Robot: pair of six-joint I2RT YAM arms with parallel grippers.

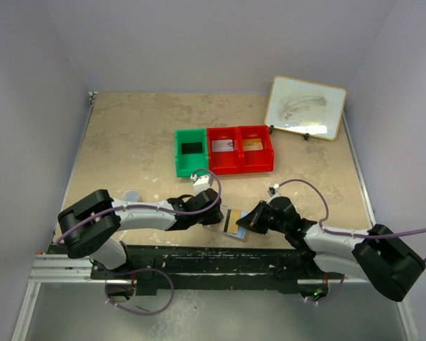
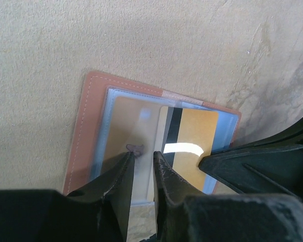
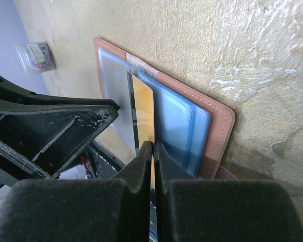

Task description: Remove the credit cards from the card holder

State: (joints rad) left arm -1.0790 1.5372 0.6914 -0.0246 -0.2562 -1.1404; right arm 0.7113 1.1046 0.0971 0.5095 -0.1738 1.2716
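Card holder [image 1: 231, 226] lies open and flat on the tan, mottled table [image 1: 128, 135], near the front edge, between the two arms. Pale lilac walls on three sides.

Far side of the table: green bin [image 1: 179, 153] with a black card [image 1: 192, 148] in it, touching the red bin [image 1: 240, 169], which holds a white-grey card [image 1: 222, 145] in one compartment and a second gold card [image 1: 252, 145] in the other. Framed whiteboard [image 1: 305, 106] stands propped at the back right. Small clear jar [image 1: 131, 194] sits by the left arm.

Left gripper [image 2: 143, 156]: fingers a narrow gap apart, tips down on the clear sleeve [image 2: 126, 121] of the holder's left page. Can't tell if anything sits between them.

Right gripper [image 3: 153, 146]: fingers pressed together, pinching the edge of the gold card [image 2: 192, 141], black stripe up, which lies beside the blue-grey sleeves.

The two grippers are close to each other over the holder, little room between them. Table is open on the holder's far side up to the bins; front edge is just in front of it.
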